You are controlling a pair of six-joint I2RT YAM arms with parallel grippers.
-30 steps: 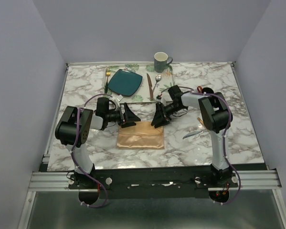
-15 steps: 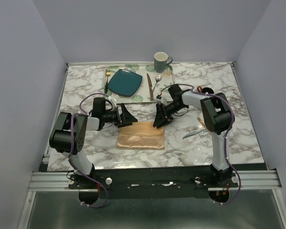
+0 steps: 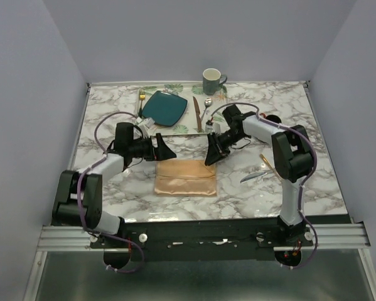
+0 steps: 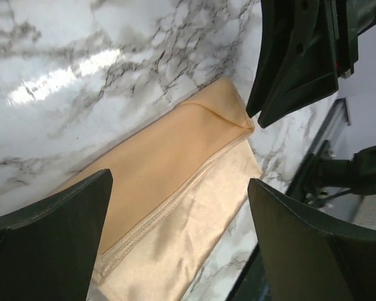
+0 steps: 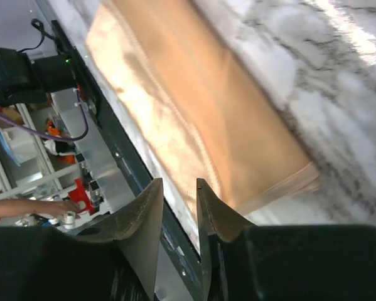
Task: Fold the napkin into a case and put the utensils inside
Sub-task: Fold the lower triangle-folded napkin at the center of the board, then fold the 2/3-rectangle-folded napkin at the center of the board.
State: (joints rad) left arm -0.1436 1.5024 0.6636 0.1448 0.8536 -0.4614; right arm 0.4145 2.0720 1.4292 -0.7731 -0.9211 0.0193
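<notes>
- Progress: the napkin [image 3: 186,178] lies flat as a folded rectangle at the near middle of the table [image 3: 313,125]. I judge the folding to be largely done.
- Remaining: the spoon [image 3: 264,161] and the knife [image 3: 252,177] lie on the table to the right of the napkin, apart from it. Neither is inside, so both insertions are left.
- Left gripper [image 3: 167,150]: it hovers over the napkin's far left corner. The jaws are spread wide and hold nothing.
- Right gripper [image 3: 211,153]: it hovers over the far right corner. The jaws are nearly closed, with a thin slit between them and no cloth in it.
- Napkin material: peach-tan cloth with a satin sheen. A stitched hem runs along the stacked layers, and the edges are straight.
- Table surface: glossy white marble pattern with grey veins.
- Utensils: slim, hard and reflective; one gold, one silver-grey.
</notes>
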